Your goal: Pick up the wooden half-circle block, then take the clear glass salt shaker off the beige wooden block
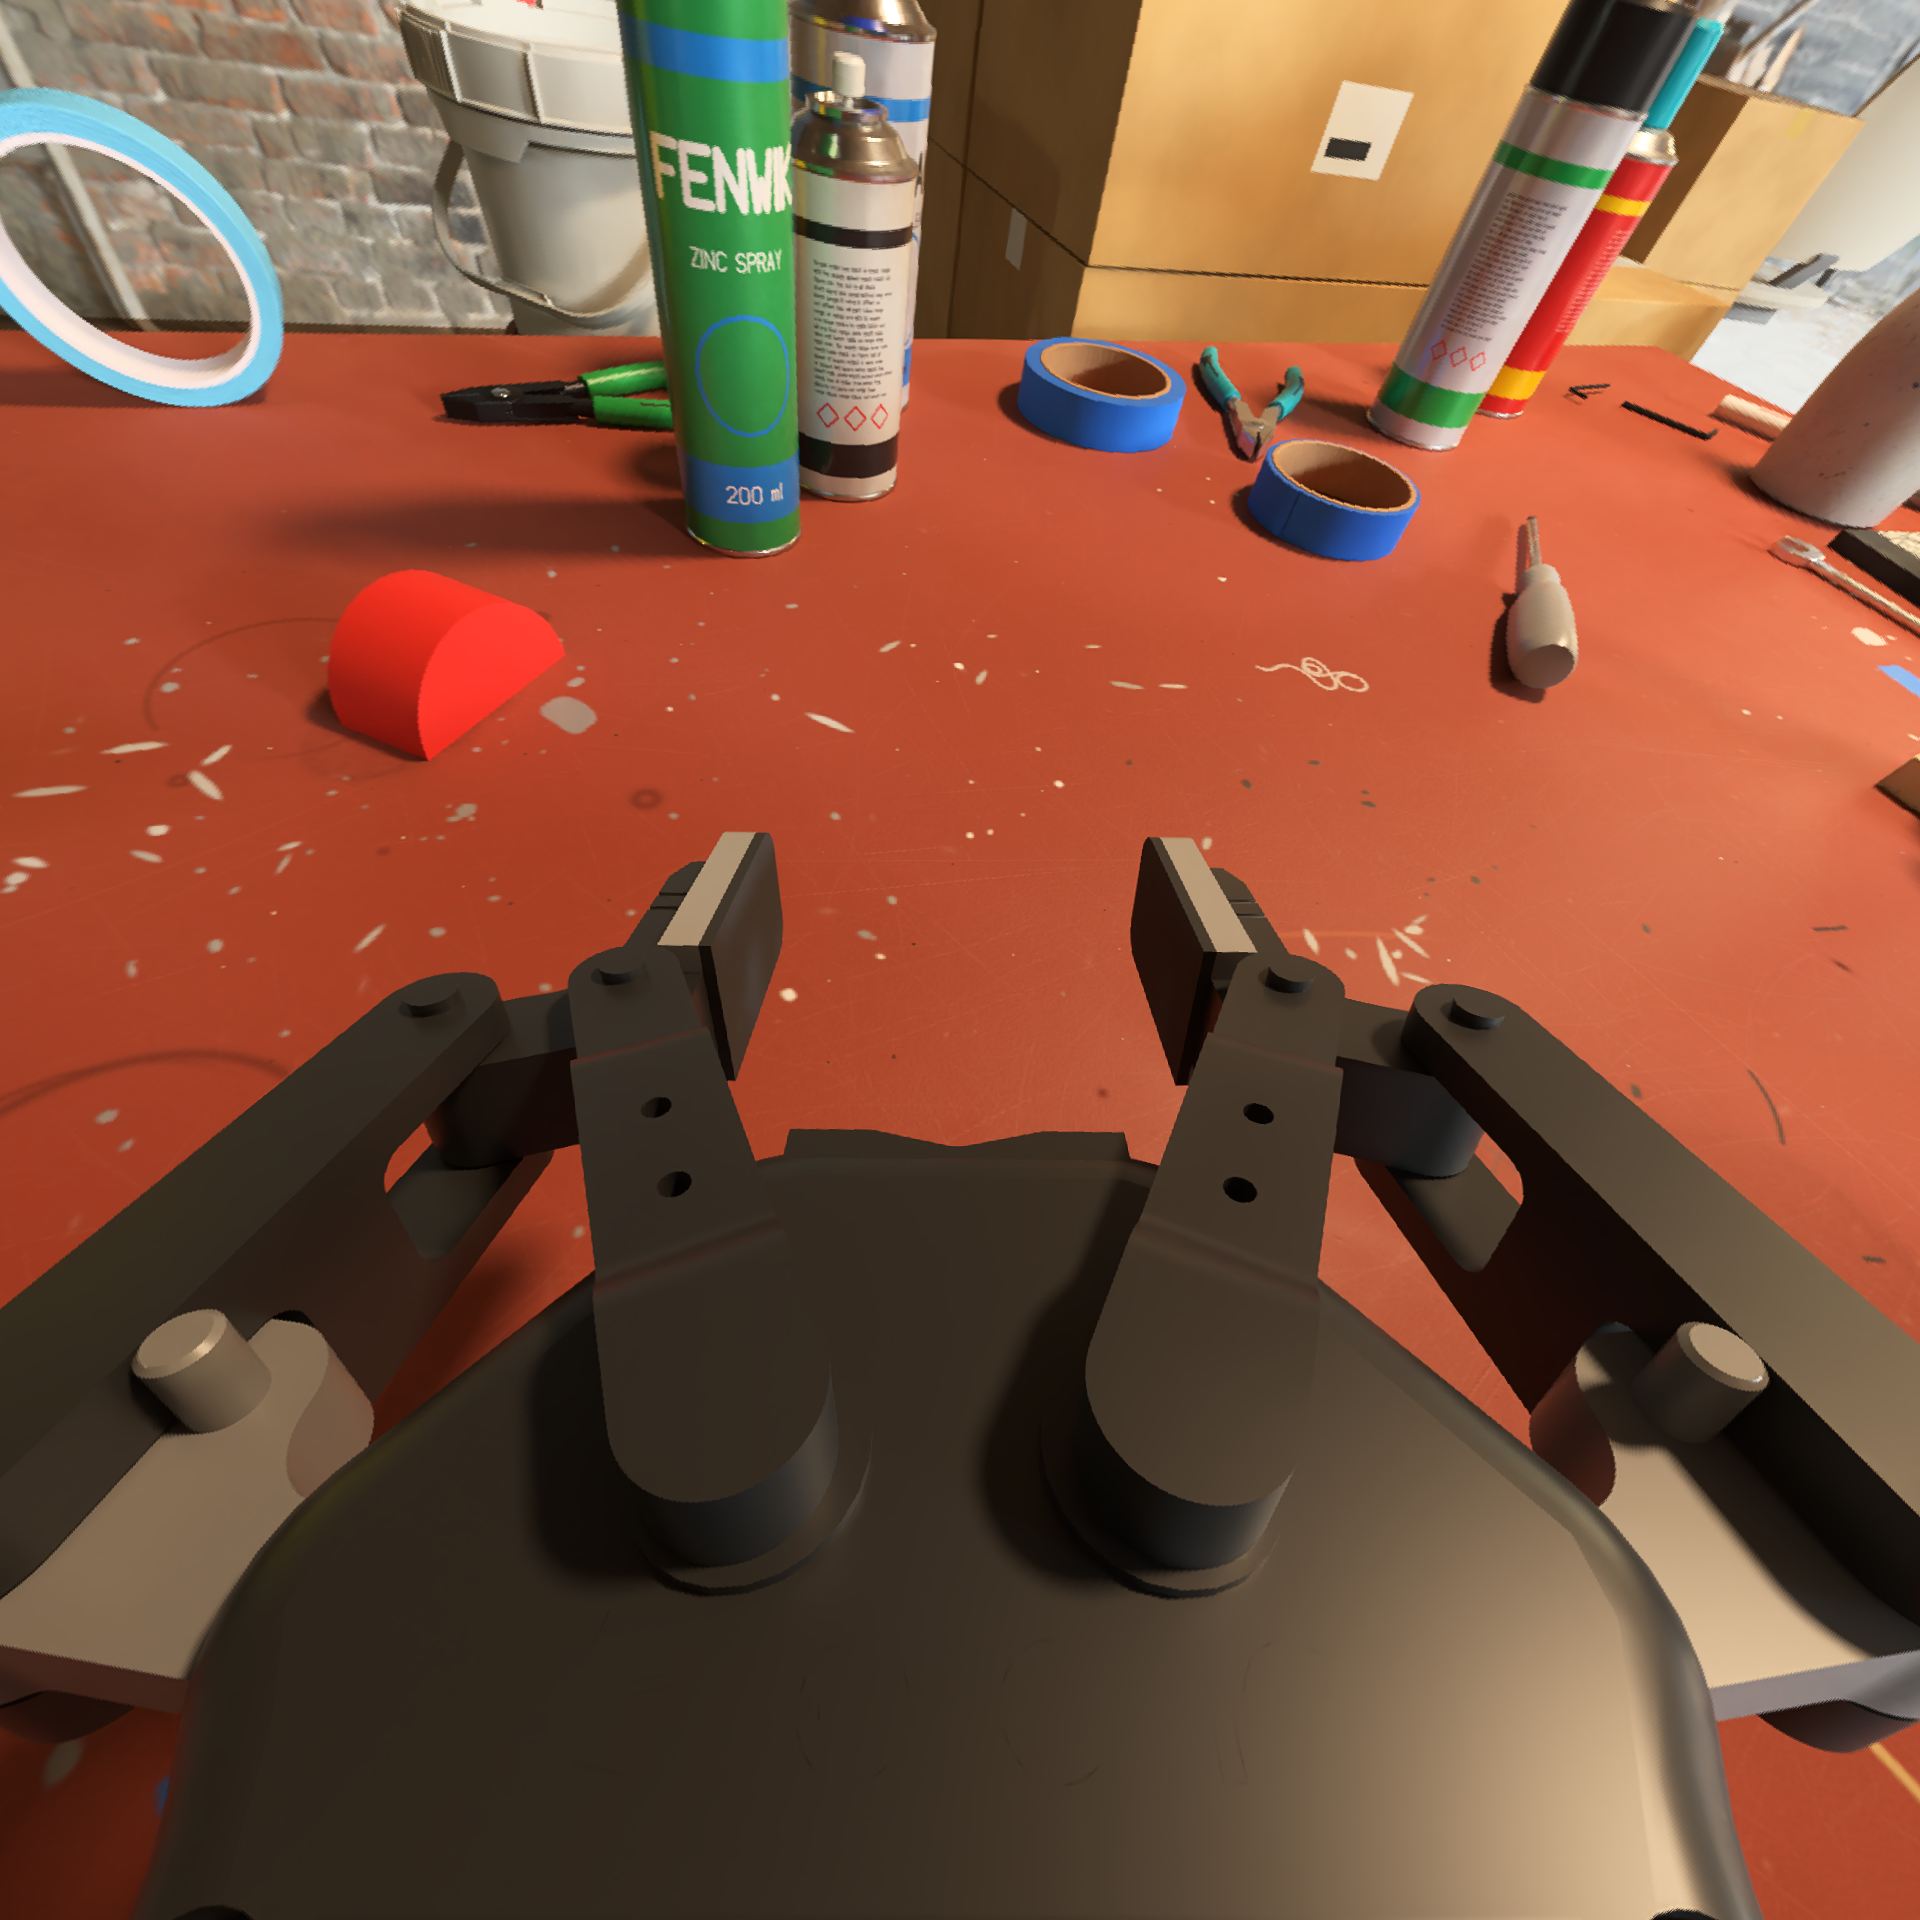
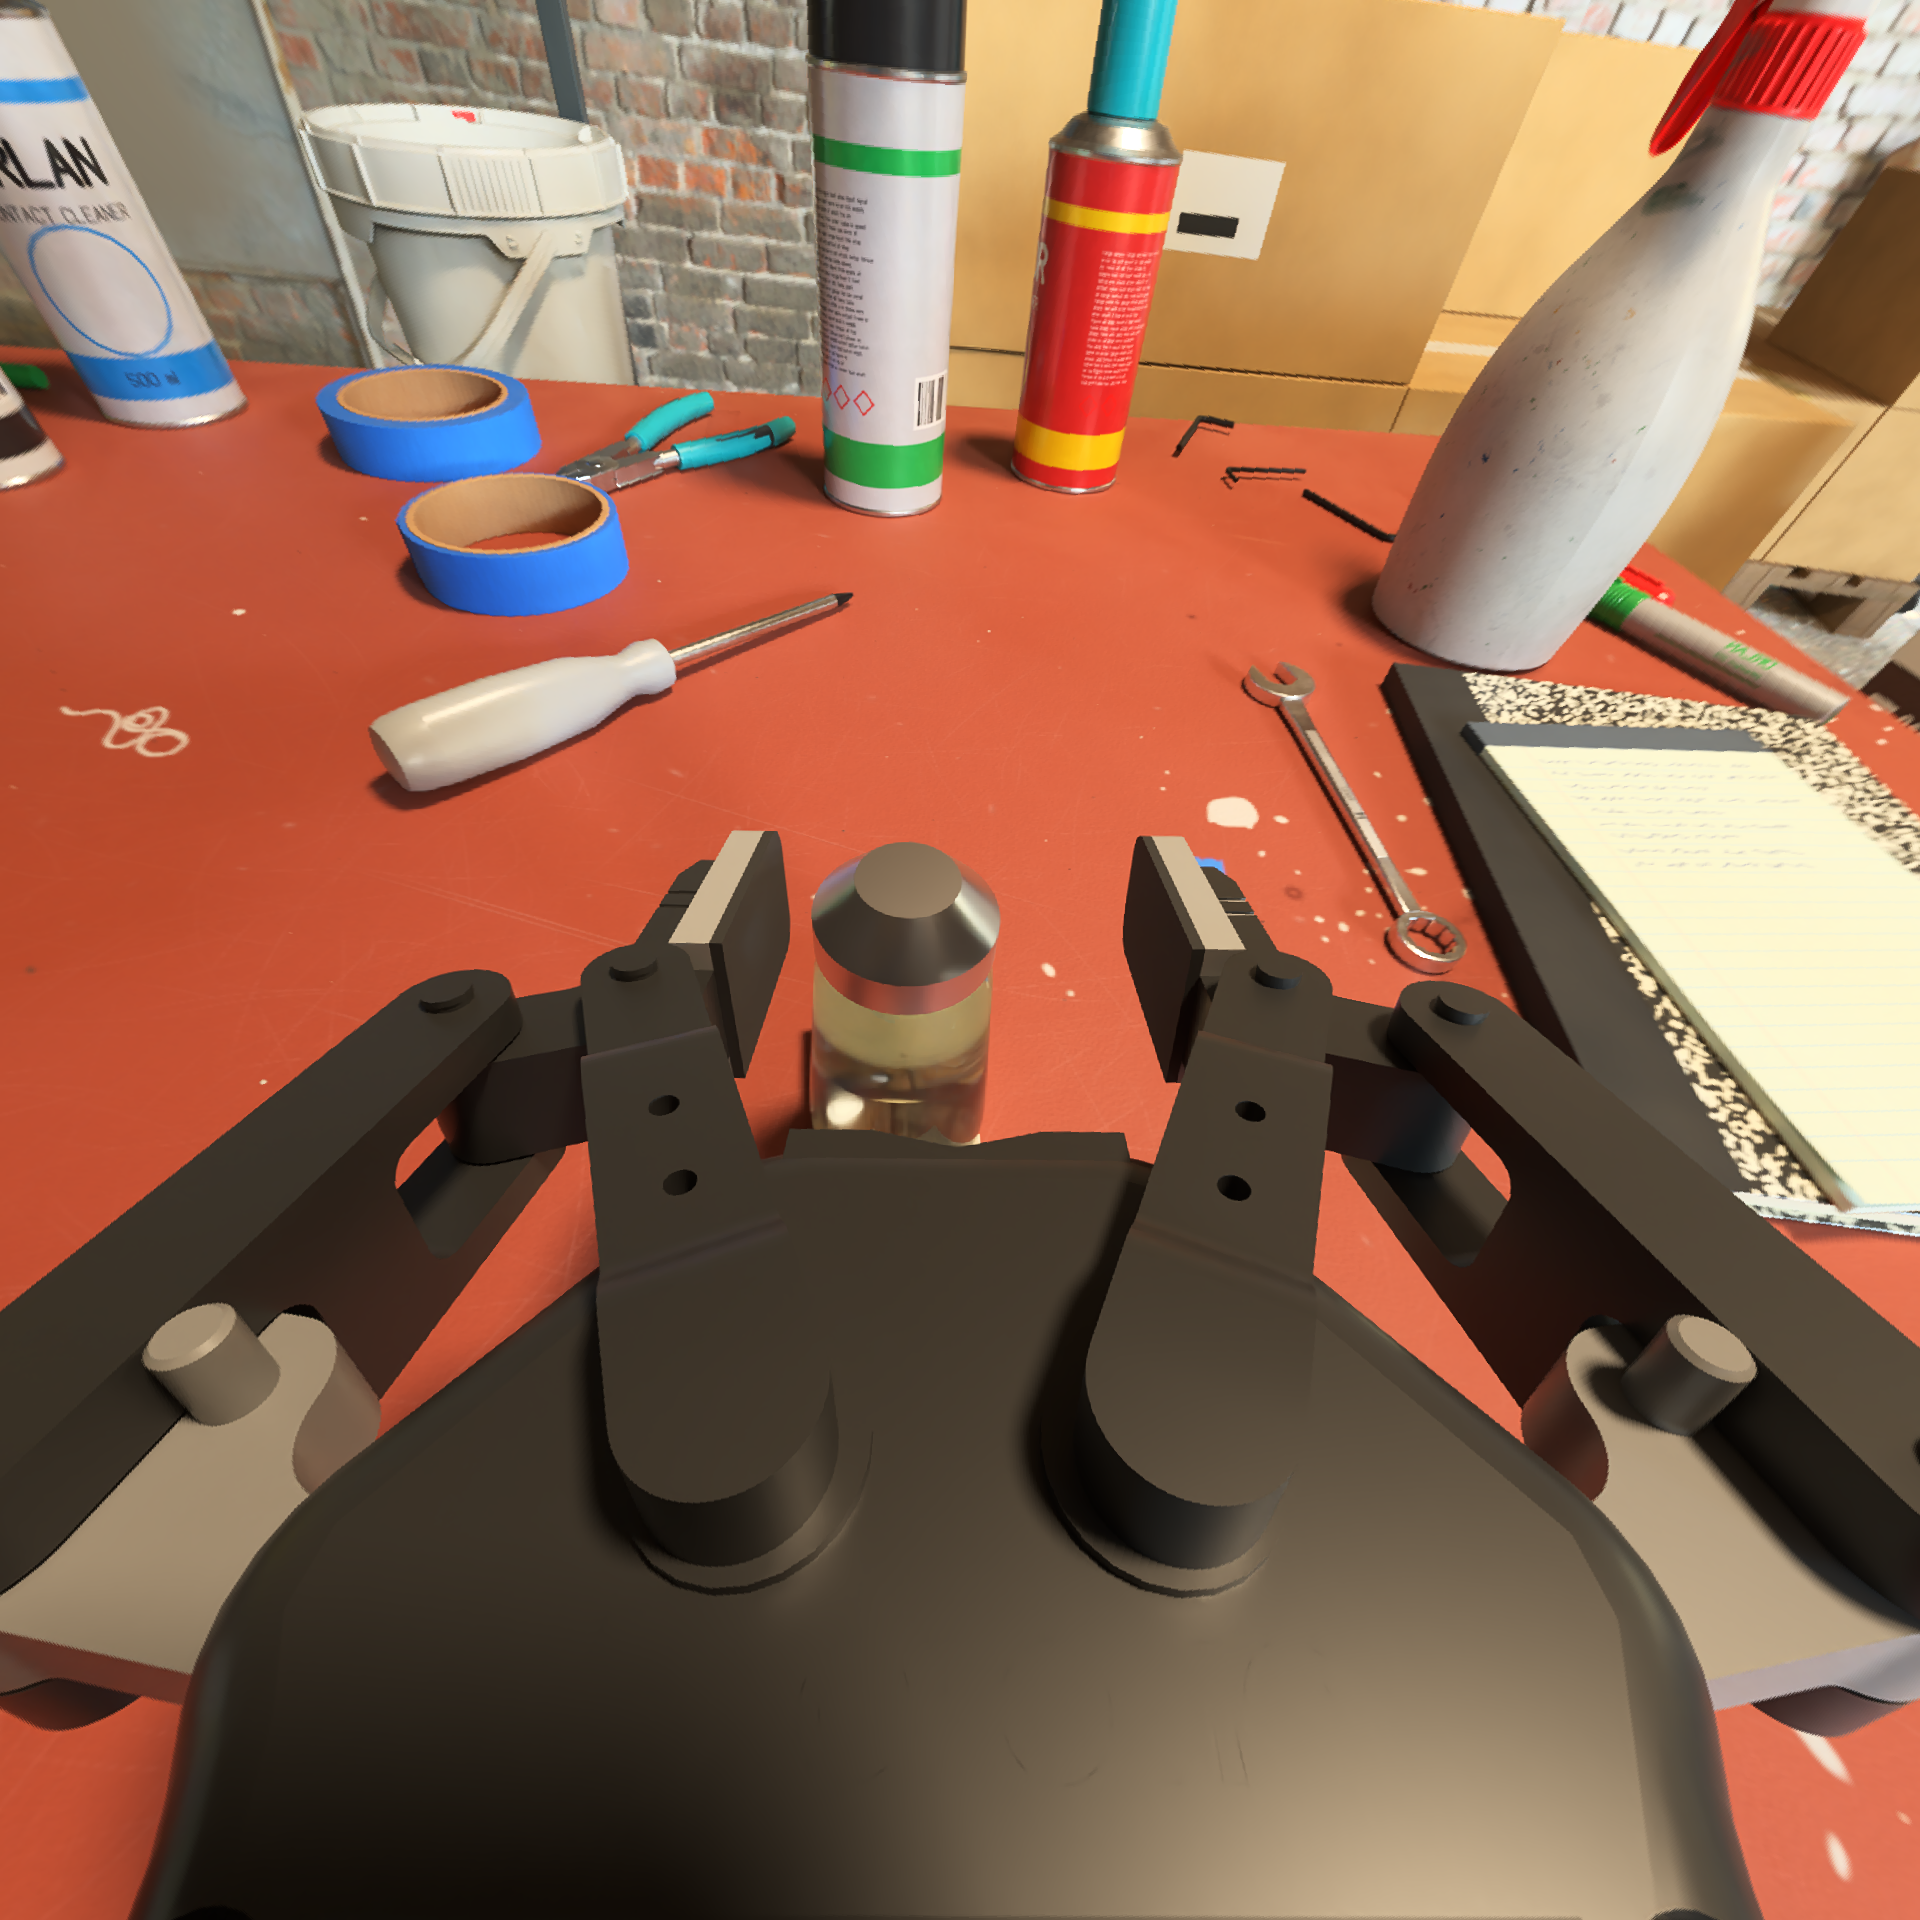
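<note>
A red half-circle block (image 1: 431,660) lies flat side down on the red table, ahead and to the left of my left gripper (image 1: 956,935), which is open and empty above the table. A clear glass salt shaker (image 2: 902,1003) with a metal cone cap stands upright between the fingers of my right gripper (image 2: 954,935). That gripper is open and its pads stand apart from the shaker on both sides. The shaker's base and whatever it stands on are hidden behind the gripper body. No beige block shows.
Spray cans (image 1: 732,281) (image 2: 883,270), two blue tape rolls (image 1: 1333,501) (image 2: 514,540), pliers (image 1: 1252,400), a white-handled screwdriver (image 2: 561,707), a wrench (image 2: 1351,816), a notebook (image 2: 1704,925) and a white spray bottle (image 2: 1579,416) lie around. Cardboard boxes (image 1: 1247,156) stand behind.
</note>
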